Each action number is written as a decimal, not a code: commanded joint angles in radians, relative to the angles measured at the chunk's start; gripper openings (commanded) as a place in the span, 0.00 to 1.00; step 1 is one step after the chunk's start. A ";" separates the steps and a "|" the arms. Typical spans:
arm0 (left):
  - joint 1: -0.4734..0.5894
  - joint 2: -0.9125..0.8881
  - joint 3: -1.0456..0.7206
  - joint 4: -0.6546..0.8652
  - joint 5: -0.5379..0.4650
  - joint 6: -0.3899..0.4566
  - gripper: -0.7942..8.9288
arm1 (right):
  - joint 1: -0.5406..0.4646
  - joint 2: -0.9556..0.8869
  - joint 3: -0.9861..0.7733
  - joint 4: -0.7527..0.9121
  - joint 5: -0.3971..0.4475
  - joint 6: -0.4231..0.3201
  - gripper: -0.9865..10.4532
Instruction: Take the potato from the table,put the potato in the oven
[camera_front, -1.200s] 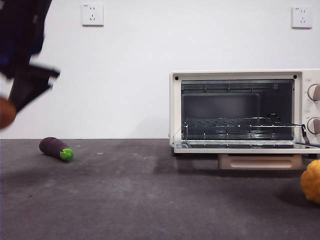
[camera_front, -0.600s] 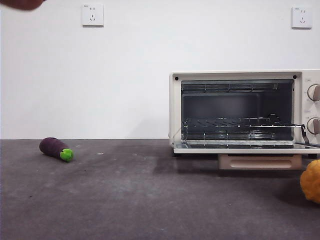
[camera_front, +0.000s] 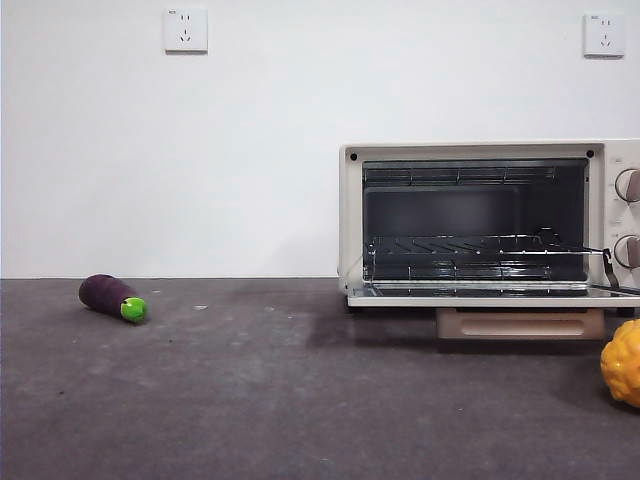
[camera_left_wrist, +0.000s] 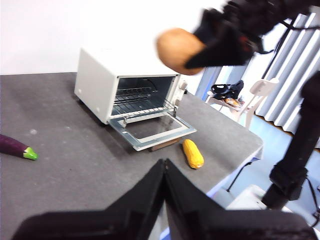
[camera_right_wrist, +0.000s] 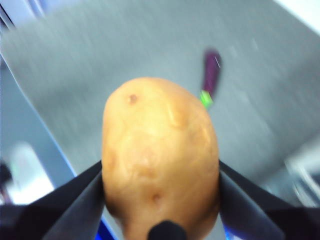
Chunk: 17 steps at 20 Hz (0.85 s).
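Observation:
The potato (camera_right_wrist: 160, 160) is a smooth orange-brown ball, and my right gripper (camera_right_wrist: 160, 171) is shut on it, one black jaw on each side. The left wrist view shows that potato (camera_left_wrist: 176, 50) held high in the air above the table (camera_left_wrist: 75, 165), level with the oven's (camera_left_wrist: 92, 80) top. The cream oven (camera_front: 470, 150) stands at the right with its door (camera_left_wrist: 150, 131) folded down and its wire rack bare. My left gripper (camera_left_wrist: 164, 169) is shut on nothing, raised over the table's near side. Neither arm shows in the front view.
A purple eggplant (camera_front: 112, 297) with a green tip lies at the far left of the table (camera_front: 300, 400). A bumpy yellow-orange lump (camera_front: 624, 362) sits in front of the oven's right end. The table edge and a chair (camera_left_wrist: 250, 100) lie beyond the oven.
The arm carrying the potato has risen out of the front view's upper left corner. One second ago it was at the left edge; now it is gone from that view.

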 joint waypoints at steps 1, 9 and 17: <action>-0.002 -0.005 -0.008 0.003 -0.049 0.020 0.08 | -0.002 -0.134 -0.218 -0.027 0.027 0.009 0.11; -0.006 -0.005 -0.204 0.003 -0.172 -0.005 0.08 | -0.007 -0.532 -0.663 -0.027 0.293 0.127 0.11; -0.006 -0.005 -0.429 0.003 -0.252 -0.125 0.08 | -0.137 -0.725 -1.032 -0.027 0.501 0.270 0.11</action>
